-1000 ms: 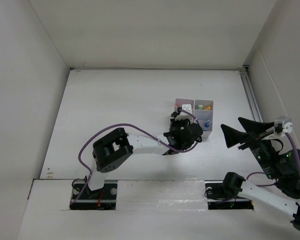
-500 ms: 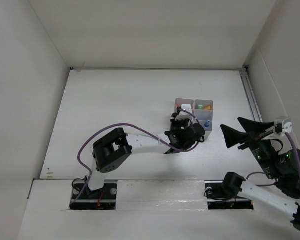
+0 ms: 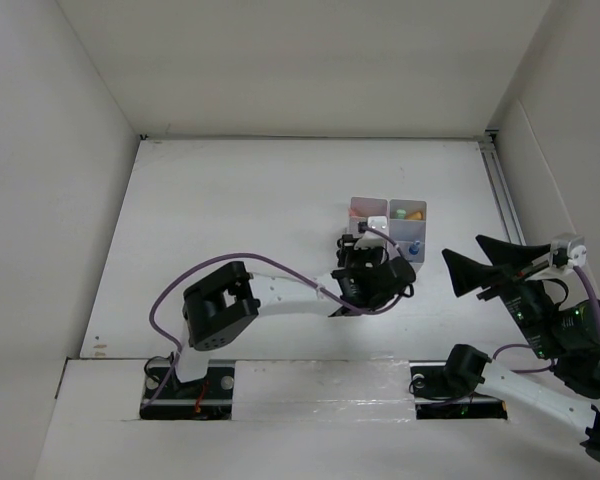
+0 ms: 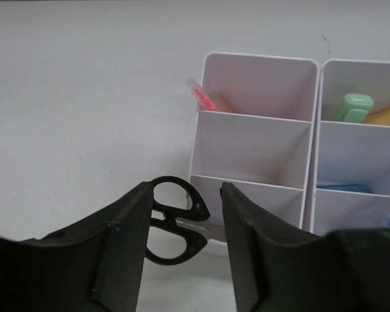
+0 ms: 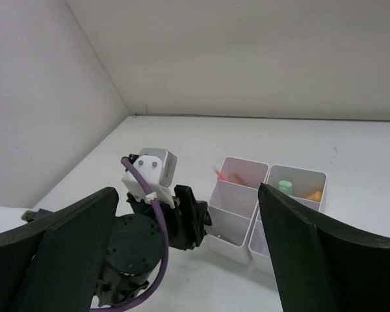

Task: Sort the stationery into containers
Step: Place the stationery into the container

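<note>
The scissors (image 4: 175, 221) are up between our left claw's fingers, blades in the near-left compartment of the organiser (image 4: 260, 58), not yet sorted. Over the last second our left claw (image 4: 185, 190) has slid slightly toward the near edge. It now straddles them, partly open, gripping nothing. We judge it is letting go of the scissors at the organiser. Our right claw (image 3: 462, 250) hangs open and empty, well apart.

The top view looks steeply down from above and behind the near edge, taking in the whole table (image 3: 230, 200). The left wrist view sits low and close, facing far, just before the organiser (image 4: 253, 140). The right wrist view stands higher and farther off at the right, facing left. All three share the organiser.
</note>
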Available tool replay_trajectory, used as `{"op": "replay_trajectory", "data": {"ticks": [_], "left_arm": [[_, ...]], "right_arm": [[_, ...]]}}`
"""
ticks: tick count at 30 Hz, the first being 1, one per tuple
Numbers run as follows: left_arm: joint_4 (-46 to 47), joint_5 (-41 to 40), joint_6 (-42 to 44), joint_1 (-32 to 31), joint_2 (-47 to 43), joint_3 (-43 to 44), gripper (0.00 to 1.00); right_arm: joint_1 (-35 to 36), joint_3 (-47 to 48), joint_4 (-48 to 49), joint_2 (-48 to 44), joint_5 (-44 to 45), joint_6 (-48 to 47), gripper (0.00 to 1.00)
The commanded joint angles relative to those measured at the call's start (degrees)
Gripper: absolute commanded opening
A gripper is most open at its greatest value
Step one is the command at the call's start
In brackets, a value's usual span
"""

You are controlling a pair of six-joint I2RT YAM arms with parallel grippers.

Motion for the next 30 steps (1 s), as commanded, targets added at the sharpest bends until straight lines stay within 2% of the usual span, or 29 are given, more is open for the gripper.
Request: {"op": "replay_trajectory", "data": {"ticks": [1,3,4,7,10,11,14,15,17,23,30], "left_arm": [[-0.1,-3.59,-0.09,-1.78,-8.36,1.81,0.44],[-1.76,-3.59,-0.61,-1.78,-10.47,1.81,0.58],[-5.25,-3.59,-3.92,-1.78,-12.74,1.81,0.74],[-9.49,-5.69,-6.5,-1.78,-15.91,1.81,0.84],[-22.02,-7.11,-16.21,-0.38,-19.7,3.72,0.96],[-32.08,-6.5,-20.52,1.02,-21.27,4.61,0.96],[-46.37,-7.89,-35.73,1.03,-23.74,5.93,1.0],[-58.16,-8.51,-40.99,1.03,-25.14,6.72,1.0],[-68.61,-8.52,-52.42,1.03,-26.55,6.64,1.0],[-68.65,-4.21,-50.8,1.56,-43.06,-3.28,1.0],[-68.65,-2.89,-45.88,-0.02,-57.31,-10.41,1.0]], "right_arm": [[-0.19,1.4,1.41,0.49,-1.2,0.25,0.94],[-0.19,1.4,1.41,1.02,-1.2,0.25,0.94],[-0.19,1.4,1.41,1.63,-1.2,0.25,0.94],[-0.19,2.72,0.8,3.12,-1.2,-0.27,1.0],[-0.19,4.82,-1.3,5.05,-0.06,-0.27,1.0],[-0.19,5.53,-2.27,5.67,-0.06,-0.27,1.0],[-0.19,9.21,-6.75,8.65,1.7,-0.27,1.0],[-0.19,10.36,-9.72,9.62,3.18,-0.27,1.0],[-0.19,13.35,-12.37,12.08,4.51,-0.27,1.0],[-0.19,18.36,-21.34,13.15,9.0,0.34,1.0],[-0.19,20.21,-28.38,6.74,10.48,0.34,1.0]]}}
